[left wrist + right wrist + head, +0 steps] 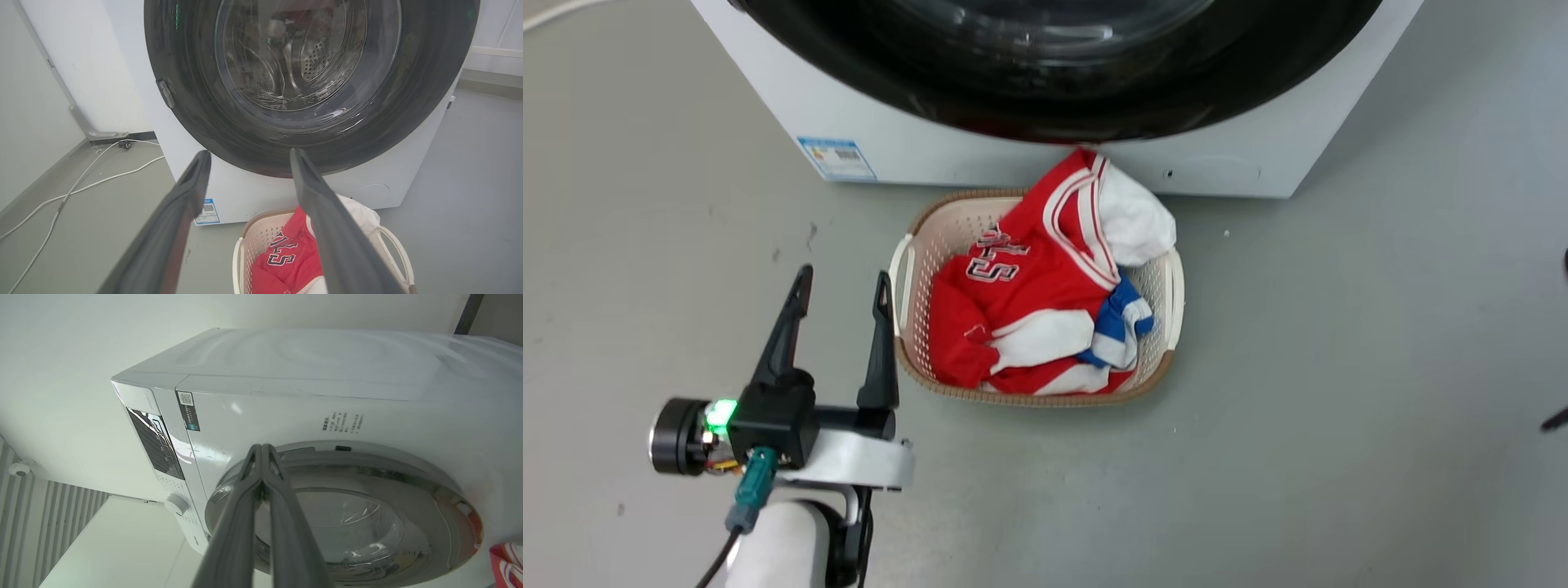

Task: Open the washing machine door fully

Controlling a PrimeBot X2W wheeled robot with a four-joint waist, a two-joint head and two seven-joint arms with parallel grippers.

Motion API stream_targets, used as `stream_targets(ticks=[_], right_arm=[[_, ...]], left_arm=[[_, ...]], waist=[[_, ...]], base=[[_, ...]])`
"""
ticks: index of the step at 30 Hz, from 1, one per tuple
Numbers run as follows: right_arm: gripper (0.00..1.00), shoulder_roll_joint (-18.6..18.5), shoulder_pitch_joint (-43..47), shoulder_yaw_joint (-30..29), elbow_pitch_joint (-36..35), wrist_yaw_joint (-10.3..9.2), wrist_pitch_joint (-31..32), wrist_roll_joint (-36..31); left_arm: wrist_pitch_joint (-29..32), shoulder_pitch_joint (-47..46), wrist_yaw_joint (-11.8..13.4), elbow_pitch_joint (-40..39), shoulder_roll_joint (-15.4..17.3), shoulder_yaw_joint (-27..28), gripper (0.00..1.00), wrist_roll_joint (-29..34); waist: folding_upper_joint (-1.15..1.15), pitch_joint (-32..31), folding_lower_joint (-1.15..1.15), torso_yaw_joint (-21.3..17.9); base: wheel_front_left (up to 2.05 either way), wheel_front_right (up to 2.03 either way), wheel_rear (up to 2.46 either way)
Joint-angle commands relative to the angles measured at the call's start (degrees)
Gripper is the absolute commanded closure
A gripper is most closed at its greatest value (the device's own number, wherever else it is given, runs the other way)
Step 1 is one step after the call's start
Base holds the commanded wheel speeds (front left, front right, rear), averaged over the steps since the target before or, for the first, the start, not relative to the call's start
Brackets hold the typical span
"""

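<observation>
Low against the front of the washing machine (915, 155), the washing machine door (1054, 106) looks ajar, its glossy black ring a little off the white face, so the opening seems already begun. The left claw (843, 275) hangs at the near left with its fingers spread wide and nothing between them. In the right wrist view the right claw (261, 447) has its fingers pressed together on nothing, tips up by the door's rim; whether they touch it I cannot tell. A laundry basket (915, 245) stands on the floor right before the machine, and its heaped red jersey (1029, 286) rises to the door's lower edge. That is the likeliest trouble: a swinging door could drag the cloth or catch on it, and an arm reaching in from the left could knock the basket. The rim is smooth and shiny, so closed fingertips may slide off instead of hooking it, and a pull on the hinge side would gain nothing. The floor (1339, 367) is plain grey and slightly scuffed. A white cable (81, 183) trails along it at the far left, beside a pale wall (81, 61).
</observation>
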Motion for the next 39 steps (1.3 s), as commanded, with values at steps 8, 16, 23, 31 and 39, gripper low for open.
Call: stream_targets(ticks=[8, 16, 23, 31, 39], right_arm=[[1.00, -5.37, -13.45, 4.32, 7.47, 0.02, 3.57, -2.30], [1.00, -9.30, -24.88, 9.99, 14.43, 0.02, 7.68, -4.58], [1.00, -11.21, -32.37, 15.34, 19.17, 0.02, 12.12, -6.39], [1.00, -11.11, -38.80, 21.00, 23.18, 0.02, 16.07, -9.16], [1.00, -10.00, -40.46, 23.70, 25.71, 0.02, 17.79, -10.32]], left_arm=[[-0.16, -4.95, -0.79, -1.59, 0.27, 0.26, 0.00, 0.02], [-0.16, -8.10, -1.00, -2.23, -0.05, 0.93, 0.00, -0.51], [-0.16, -9.20, -1.17, -2.20, -0.42, 0.67, 0.00, -0.78], [-0.16, -10.46, -1.33, -1.99, -0.88, 0.15, 0.00, -1.02], [-0.16, -10.27, -1.27, -1.32, -1.17, -0.13, 0.00, -1.40]], waist=[[0.00, 8.28, -0.01, 1.78], [0.00, 13.21, -0.01, 3.52], [0.00, 15.10, -0.01, 4.40], [0.00, 16.47, -0.01, 5.49], [0.00, 16.11, -0.01, 6.22]], base=[[0.00, 0.00, 0.00], [0.00, 0.00, 0.00], [0.00, 0.00, 0.00], [0.00, 0.00, 0.00], [0.00, 0.00, 0.00]])
